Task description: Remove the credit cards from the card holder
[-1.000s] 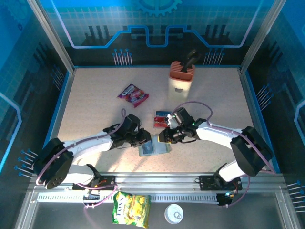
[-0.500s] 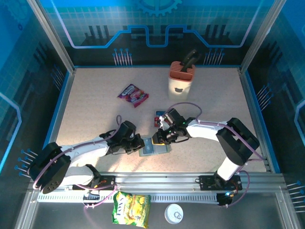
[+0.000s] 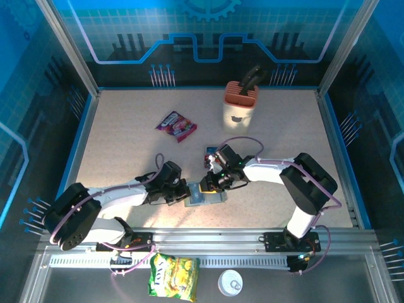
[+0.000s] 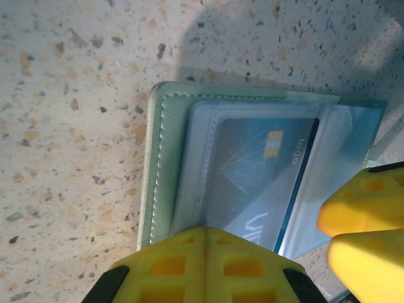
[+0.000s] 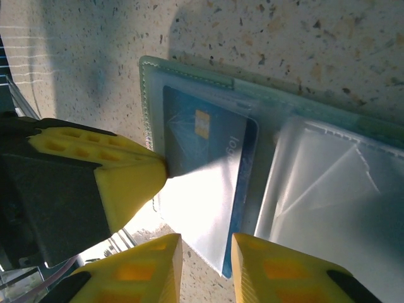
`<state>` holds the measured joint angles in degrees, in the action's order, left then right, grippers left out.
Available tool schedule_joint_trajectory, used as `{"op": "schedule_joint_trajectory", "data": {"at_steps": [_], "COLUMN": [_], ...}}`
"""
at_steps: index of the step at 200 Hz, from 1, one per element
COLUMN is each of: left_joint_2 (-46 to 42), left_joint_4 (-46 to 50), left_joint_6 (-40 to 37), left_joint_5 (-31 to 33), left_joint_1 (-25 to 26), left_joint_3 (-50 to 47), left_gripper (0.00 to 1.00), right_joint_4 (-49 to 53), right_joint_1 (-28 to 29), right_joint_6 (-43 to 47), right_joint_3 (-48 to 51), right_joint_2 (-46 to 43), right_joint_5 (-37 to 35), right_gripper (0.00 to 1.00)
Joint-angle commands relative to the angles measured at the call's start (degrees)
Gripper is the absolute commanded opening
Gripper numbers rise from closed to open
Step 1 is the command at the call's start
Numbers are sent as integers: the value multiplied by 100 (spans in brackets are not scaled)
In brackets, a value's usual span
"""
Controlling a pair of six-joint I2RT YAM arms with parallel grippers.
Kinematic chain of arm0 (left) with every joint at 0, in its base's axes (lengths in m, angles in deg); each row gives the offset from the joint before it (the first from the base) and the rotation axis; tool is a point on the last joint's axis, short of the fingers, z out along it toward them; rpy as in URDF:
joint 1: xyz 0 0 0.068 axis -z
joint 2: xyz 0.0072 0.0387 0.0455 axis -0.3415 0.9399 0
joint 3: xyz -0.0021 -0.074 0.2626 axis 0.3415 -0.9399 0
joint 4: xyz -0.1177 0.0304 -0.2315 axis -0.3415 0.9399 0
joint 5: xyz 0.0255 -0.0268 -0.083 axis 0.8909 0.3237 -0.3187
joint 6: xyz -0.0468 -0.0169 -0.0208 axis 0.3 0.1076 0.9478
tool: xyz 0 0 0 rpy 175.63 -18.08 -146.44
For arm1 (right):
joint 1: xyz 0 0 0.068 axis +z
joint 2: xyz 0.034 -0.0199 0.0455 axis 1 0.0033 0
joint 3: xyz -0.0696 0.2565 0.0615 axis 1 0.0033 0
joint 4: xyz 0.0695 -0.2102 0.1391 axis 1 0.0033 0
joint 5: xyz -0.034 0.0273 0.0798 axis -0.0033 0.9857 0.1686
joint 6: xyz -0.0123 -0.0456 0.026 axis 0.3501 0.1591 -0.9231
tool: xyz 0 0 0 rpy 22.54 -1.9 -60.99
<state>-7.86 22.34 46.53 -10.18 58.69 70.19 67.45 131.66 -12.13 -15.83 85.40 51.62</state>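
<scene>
- Grey-green folding card holder (image 3: 203, 198) lies open at front centre, 1 blue plastic card (image 5: 202, 151) pocketed.
- Left gripper (image 4: 203, 252), fingers shut, pins its edge; press firmly.
- Right gripper (image 5: 207, 268), slightly open, seemingly straddles the card's edge; pinch, slide flat.

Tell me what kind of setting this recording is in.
Probably a lab or demo robot cell: a speckled table fenced by aluminium rails and blue circuit-print panels.
</scene>
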Motion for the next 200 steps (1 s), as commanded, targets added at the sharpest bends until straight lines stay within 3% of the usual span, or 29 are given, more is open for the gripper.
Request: {"op": "schedule_joint_trajectory", "data": {"at_steps": [1, 106, 160, 200], "left_joint_2": [183, -83, -290, -63], "left_joint_4": [240, 538, 892, 1028], "left_joint_6": [-177, -199, -369, -580], "left_joint_5": [62, 175, 290, 287], "left_joint_1": [-46, -51, -42, -41], "left_joint_3": [-104, -56, 278, 486], "left_gripper": [1, 0, 5, 4], "right_joint_4": [-61, 8, 81, -41], "right_joint_1": [98, 147, 160, 163], "right_joint_6": [-5, 53, 90, 9], "right_joint_3": [-110, -384, -344, -295], "right_joint_2": [132, 434, 549, 493], "right_joint_5": [137, 92, 29, 68], "right_gripper": [27, 28, 28, 29]}}
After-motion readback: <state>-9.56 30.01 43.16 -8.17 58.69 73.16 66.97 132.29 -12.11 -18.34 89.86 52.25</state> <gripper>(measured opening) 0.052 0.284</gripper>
